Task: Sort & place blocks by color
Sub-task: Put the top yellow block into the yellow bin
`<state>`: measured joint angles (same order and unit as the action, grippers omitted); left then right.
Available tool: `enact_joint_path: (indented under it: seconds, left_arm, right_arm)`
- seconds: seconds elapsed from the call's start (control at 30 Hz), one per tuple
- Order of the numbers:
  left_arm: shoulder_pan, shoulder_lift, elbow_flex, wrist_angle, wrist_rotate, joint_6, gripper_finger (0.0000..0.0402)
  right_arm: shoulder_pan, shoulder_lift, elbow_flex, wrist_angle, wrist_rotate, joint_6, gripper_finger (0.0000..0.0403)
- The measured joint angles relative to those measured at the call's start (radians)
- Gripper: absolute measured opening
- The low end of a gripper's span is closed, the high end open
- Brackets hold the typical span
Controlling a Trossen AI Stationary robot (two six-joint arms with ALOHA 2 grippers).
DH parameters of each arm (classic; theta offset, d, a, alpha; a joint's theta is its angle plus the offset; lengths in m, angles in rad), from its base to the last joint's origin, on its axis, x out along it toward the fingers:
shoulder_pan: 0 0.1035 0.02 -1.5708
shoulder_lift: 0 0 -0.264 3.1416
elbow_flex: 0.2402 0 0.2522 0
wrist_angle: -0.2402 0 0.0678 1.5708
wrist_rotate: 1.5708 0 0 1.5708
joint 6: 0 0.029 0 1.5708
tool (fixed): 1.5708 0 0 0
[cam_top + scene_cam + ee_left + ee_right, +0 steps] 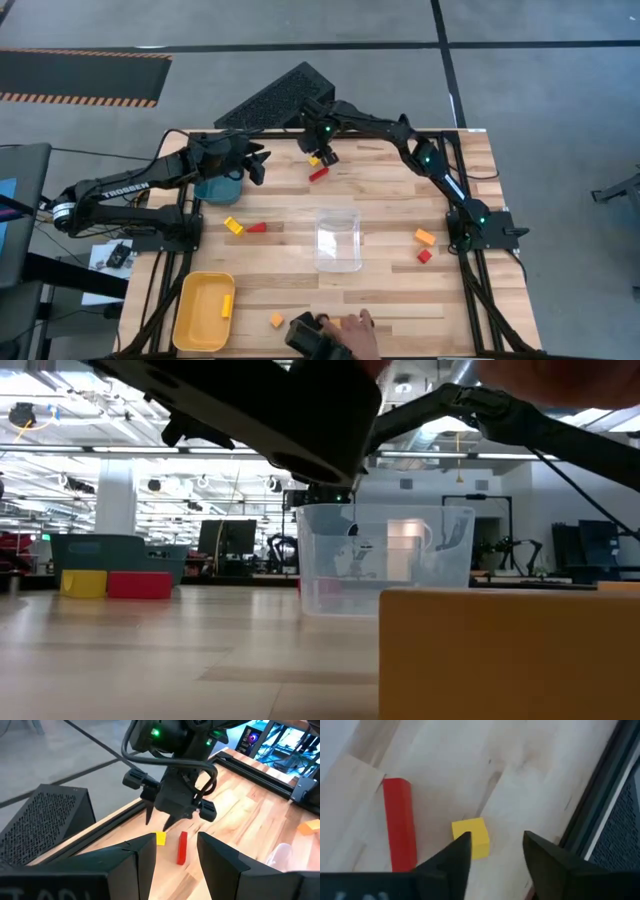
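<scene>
My right gripper [322, 155] is open at the table's far middle, pointing down just above a yellow cube [470, 837] and a red bar [400, 827] that lie flat on the wood. The cube sits beside one fingertip [455, 852], not between the two. The left wrist view shows this gripper [159, 820] hovering over the cube [160, 838] and bar [182, 847]. My left gripper [260, 160] is open and empty, left of them. Other blocks lie on the table: yellow [233, 225], red [256, 228], orange [425, 236], red [424, 256], orange [276, 320].
A clear plastic box [338, 240] stands mid-table. A yellow tray [200, 315] at the near left holds one block [227, 305]. A teal dish [218, 188] sits under my left arm. A person's hand [350, 330] with a dark object is at the near edge. A black perforated box [275, 100] lies beyond the far edge.
</scene>
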<state>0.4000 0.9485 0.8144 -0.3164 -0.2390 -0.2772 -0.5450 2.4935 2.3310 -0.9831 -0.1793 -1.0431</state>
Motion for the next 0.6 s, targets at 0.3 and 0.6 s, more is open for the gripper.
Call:
enact_joint_path:
  seconds: [0.3, 0.6]
  left_arm:
    - [0.000, 0.000, 0.000, -0.002, 0.051, 0.008, 0.0133]
    - [0.000, -0.021, 0.000, -0.069, 0.051, 0.011, 0.0133]
  right_arm:
    - [0.039, -0.006, 0.009, 0.000, 0.184, 0.188, 0.0294]
    - [0.040, -0.117, 0.021, -0.217, 0.123, 0.375, 0.0283]
